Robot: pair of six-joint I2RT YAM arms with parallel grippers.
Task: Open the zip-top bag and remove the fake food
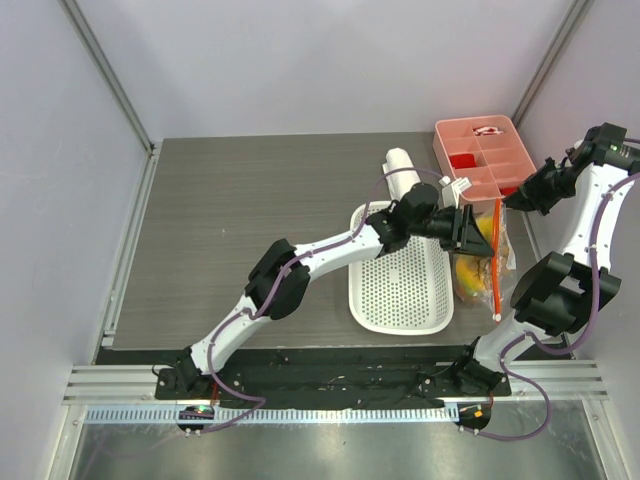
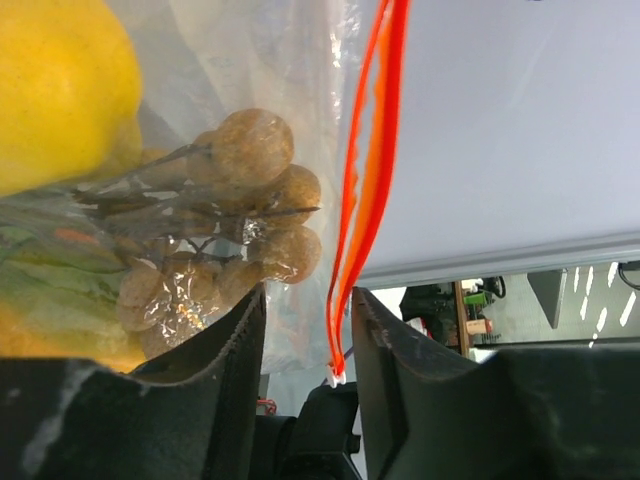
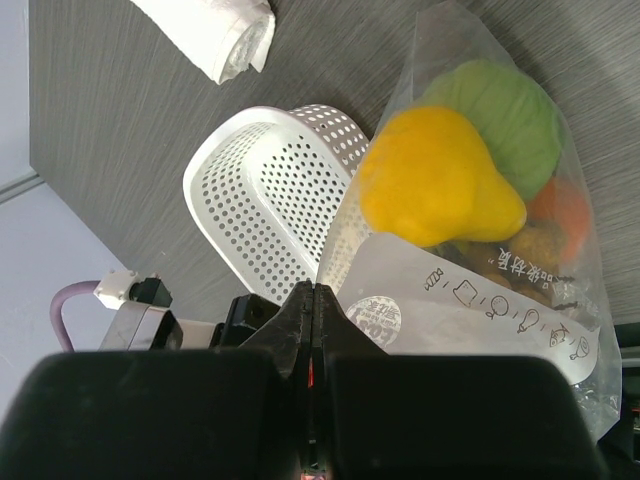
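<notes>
The zip-top bag [image 1: 485, 268] hangs upright at the right of the table, its orange-red zip strip [image 1: 497, 262] running down its right side. Inside it are fake food pieces: a yellow lemon [image 3: 435, 180], a green fruit [image 3: 503, 110], an orange [image 3: 562, 210] and brown grapes [image 2: 255, 200]. My right gripper [image 3: 313, 290] is shut on the bag's top edge, with a red sliver of the strip between its jaws; it is above the bag in the top view [image 1: 512, 197]. My left gripper [image 2: 305, 330] is open, its fingers on either side of the zip strip [image 2: 368, 170] and the bag film, left of the bag [image 1: 470, 232].
A white perforated basket [image 1: 400, 285] lies just left of the bag, under the left arm. A pink compartment tray [image 1: 485, 150] stands behind the bag at the back right. A white rolled cloth [image 1: 400, 168] lies behind the basket. The cell's right wall is close to the right arm.
</notes>
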